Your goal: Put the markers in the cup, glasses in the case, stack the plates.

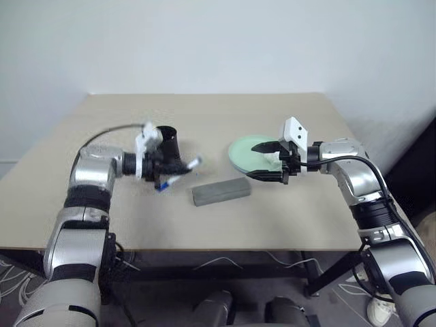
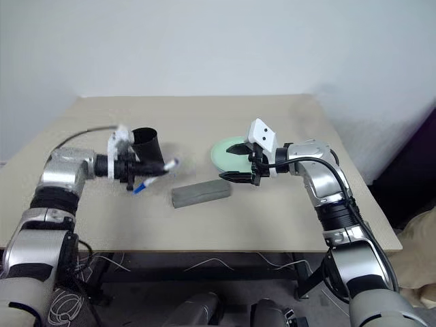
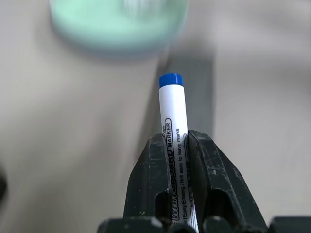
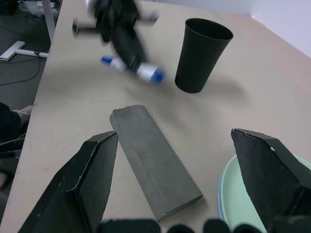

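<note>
My left gripper [image 1: 178,172] is shut on a marker [image 3: 170,104] with a white barrel and blue cap, held above the table just in front of the black cup [image 1: 167,142]. The cup stands upright on the table. The grey case [image 1: 221,191] lies shut near the middle of the table. A mint green plate [image 1: 244,151] sits to its right, with a pale blue rim [image 4: 221,193] showing at its edge. My right gripper [image 1: 269,161] hovers over the plate's near side, open and holding nothing. The glasses are out of view.
The beige table [image 1: 204,112] ends at a pale wall behind. A grey cable [image 1: 112,129] arcs over my left forearm. The table's front edge [image 1: 204,249] runs just below the case.
</note>
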### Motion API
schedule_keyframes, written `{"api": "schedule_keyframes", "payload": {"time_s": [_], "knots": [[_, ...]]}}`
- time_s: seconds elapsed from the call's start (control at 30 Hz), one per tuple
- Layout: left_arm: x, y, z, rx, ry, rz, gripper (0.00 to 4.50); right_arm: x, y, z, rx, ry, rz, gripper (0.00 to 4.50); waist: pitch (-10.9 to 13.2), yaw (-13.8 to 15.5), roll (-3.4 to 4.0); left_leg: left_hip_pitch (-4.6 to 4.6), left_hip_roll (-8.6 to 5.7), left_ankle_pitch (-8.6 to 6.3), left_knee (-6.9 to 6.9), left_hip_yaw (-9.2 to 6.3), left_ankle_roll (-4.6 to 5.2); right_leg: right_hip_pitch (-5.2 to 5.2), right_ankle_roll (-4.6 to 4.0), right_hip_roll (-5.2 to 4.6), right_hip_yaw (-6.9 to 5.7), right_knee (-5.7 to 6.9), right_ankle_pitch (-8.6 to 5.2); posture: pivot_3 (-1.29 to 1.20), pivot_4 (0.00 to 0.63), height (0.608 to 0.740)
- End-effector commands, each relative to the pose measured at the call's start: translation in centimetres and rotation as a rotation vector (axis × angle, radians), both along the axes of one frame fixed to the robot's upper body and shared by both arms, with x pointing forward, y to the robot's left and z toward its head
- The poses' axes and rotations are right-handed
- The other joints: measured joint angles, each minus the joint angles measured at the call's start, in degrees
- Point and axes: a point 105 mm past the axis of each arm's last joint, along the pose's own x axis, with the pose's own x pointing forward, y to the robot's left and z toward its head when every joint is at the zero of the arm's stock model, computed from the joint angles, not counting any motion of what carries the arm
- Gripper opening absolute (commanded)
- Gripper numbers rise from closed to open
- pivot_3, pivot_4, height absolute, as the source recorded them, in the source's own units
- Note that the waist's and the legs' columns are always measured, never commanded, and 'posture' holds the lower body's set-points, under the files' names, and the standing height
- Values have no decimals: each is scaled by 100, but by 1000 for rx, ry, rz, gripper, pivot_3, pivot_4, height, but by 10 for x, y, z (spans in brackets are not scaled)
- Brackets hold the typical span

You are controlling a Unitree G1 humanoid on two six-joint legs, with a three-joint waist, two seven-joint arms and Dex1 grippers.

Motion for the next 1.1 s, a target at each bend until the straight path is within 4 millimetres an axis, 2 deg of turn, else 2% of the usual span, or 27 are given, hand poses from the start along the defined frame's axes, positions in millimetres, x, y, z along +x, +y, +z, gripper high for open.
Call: {"api": "schedule_keyframes", "payload": {"time_s": [0.03,0.1,0.17,0.23,0.4,0.63,0.8,1.1], "knots": [[8,-11,49,-88,-146,15,122,1,6,19,22,-56,21,4044,0,-30,0,1,0,0,0,1,0,2,0,0,1,0,0,0,0,740],[14,-13,57,-95,-205,48,122,1,6,19,23,-57,22,4044,0,-99,1,7,-1,0,-1,2,0,8,0,-2,2,-4,0,0,0,740],[28,-10,69,-117,-311,148,122,1,7,20,25,-58,22,4044,0,-129,1,8,-1,0,0,1,0,11,1,-3,3,-7,0,0,0,740],[44,-2,80,-139,-418,286,122,1,7,20,27,-59,23,4044,1,-142,-3,8,0,0,0,-1,0,10,1,-3,3,-7,1,0,0,740],[65,23,87,-155,-546,547,122,0,7,20,29,-59,22,4044,8,-158,-15,6,2,0,3,-2,0,6,15,-2,3,-8,11,0,0,740],[73,47,79,-201,-582,742,122,0,6,21,29,-60,20,4044,7,-156,-20,5,-4,-1,9,-7,3,17,21,1,-10,-22,14,0,0,740],[73,62,63,-189,-583,842,122,0,6,20,30,-60,23,4044,7,-155,-22,3,-6,-1,24,-12,3,26,31,1,-18,-22,20,0,0,740],[72,68,39,-141,-586,931,122,-1,8,21,30,-63,33,4044,5,-151,-24,3,-7,0,29,-11,3,28,35,2,-18,-21,26,0,0,740]]}}
